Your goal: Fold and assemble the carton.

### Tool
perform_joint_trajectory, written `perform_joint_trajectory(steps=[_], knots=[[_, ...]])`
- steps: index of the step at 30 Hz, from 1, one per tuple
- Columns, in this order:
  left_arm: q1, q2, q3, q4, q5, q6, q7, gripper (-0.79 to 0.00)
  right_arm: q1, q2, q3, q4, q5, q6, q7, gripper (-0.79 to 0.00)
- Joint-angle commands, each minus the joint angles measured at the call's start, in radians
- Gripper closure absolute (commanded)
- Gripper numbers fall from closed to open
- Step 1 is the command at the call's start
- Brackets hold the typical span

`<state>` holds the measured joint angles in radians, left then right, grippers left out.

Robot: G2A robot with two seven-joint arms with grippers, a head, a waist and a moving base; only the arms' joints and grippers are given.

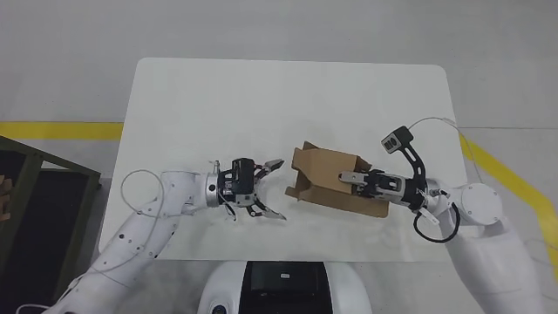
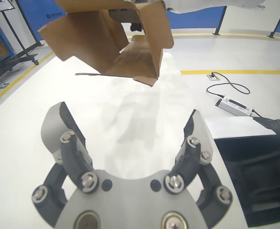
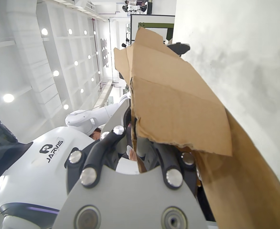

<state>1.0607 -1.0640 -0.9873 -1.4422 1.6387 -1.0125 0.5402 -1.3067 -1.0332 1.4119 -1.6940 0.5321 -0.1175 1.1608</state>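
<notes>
A half-formed brown carton [image 1: 330, 177], flaps splayed and open end facing the left arm, is held up right of centre above the white table [image 1: 261, 96]. The right gripper [image 1: 353, 177] appears clamped on one wall, though cardboard hides its fingertips. The left gripper [image 1: 279, 190] hangs near the open mouth, spread wide and holding nothing. Flap-folding looks to be the step in hand. Next, the left arm would need to reach a loose flap and press it inward.
</notes>
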Motion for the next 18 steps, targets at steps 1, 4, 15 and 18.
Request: perform_joint_trajectory(steps=[1,4,15,18], knots=[[-0.003,0.007,0.026,-0.011,-0.006,0.0,-0.019,-0.785,0.002,0.0,-0.004,0.002,-0.001,-0.007,0.002,0.0],[-0.013,0.017,0.066,-0.027,-0.033,0.0,-0.016,-0.785,0.0,0.0,-0.01,0.005,0.0,-0.021,-0.002,0.0],[-0.071,0.037,0.152,-0.044,-0.085,0.0,0.004,-0.785,-0.018,0.003,-0.007,0.002,-0.001,-0.046,-0.016,0.0],[-0.087,0.038,0.174,-0.036,-0.098,0.0,0.007,-0.785,-0.022,0.004,-0.007,-0.002,0.004,-0.049,-0.009,0.0]])
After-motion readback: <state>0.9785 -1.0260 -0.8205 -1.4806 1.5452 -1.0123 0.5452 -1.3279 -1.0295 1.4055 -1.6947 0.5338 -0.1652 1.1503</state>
